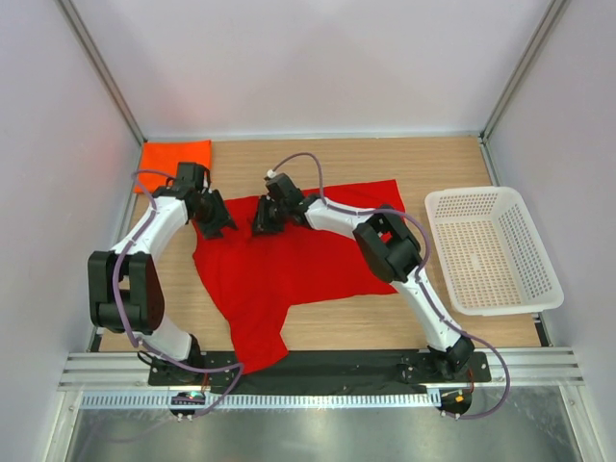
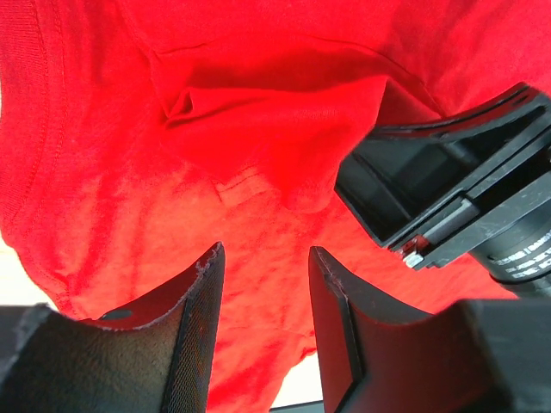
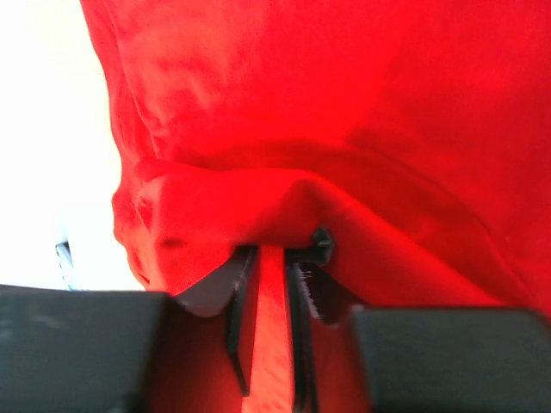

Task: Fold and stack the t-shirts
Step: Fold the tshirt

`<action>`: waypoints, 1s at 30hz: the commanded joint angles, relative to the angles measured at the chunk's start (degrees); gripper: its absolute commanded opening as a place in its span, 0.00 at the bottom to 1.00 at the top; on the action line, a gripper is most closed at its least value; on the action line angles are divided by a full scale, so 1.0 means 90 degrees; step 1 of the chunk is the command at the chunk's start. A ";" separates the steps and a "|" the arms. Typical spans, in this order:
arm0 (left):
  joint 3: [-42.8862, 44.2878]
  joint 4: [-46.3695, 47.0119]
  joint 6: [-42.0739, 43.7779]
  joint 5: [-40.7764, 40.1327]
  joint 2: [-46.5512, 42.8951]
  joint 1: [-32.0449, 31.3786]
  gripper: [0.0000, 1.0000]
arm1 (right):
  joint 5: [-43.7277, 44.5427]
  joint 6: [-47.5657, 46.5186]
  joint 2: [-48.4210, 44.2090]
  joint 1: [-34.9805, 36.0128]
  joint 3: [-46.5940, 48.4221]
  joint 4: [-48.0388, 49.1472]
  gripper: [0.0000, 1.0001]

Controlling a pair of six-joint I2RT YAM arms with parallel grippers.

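Observation:
The red t-shirt (image 1: 298, 260) lies spread and rumpled across the middle of the table, one part trailing to the near edge. The orange t-shirt (image 1: 175, 156) sits folded in the back left corner. My left gripper (image 1: 217, 219) is at the red shirt's upper left edge. In the left wrist view it (image 2: 263, 254) is open over the red cloth (image 2: 258, 86), with nothing between its fingers. My right gripper (image 1: 265, 219) is close beside it on the shirt's back edge. In the right wrist view it (image 3: 271, 249) is slightly open at a raised fold of red cloth (image 3: 344, 103) that drapes over its tips.
A white mesh basket (image 1: 486, 255) stands on the right side of the table. The right gripper's black body (image 2: 448, 189) shows close by in the left wrist view. Walls enclose the table on three sides.

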 commanded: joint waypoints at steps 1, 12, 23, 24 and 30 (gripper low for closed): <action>0.0021 -0.0047 0.0024 0.0063 -0.0090 -0.0011 0.45 | 0.0310 -0.0118 -0.0012 0.0045 0.0524 -0.0036 0.25; -0.0233 -0.0056 -0.0025 0.0054 -0.0129 -0.0030 0.51 | 0.0223 -0.0001 0.0936 -0.0102 0.2947 -0.0583 0.41; 0.0781 -0.0125 0.0249 -0.0424 0.0807 -0.0381 0.41 | 0.0926 -0.1153 -0.0861 -0.0697 0.1698 -0.2532 0.48; 0.0957 -0.0125 0.0288 -0.0532 0.0896 -0.0479 0.41 | 0.0955 -0.1231 -0.0997 -0.0920 0.1542 -0.2720 0.48; 0.1709 -0.0358 0.0844 -0.1389 0.1745 -0.0880 0.38 | 0.1033 -0.1798 -0.2520 -0.1664 0.0071 -0.3337 0.48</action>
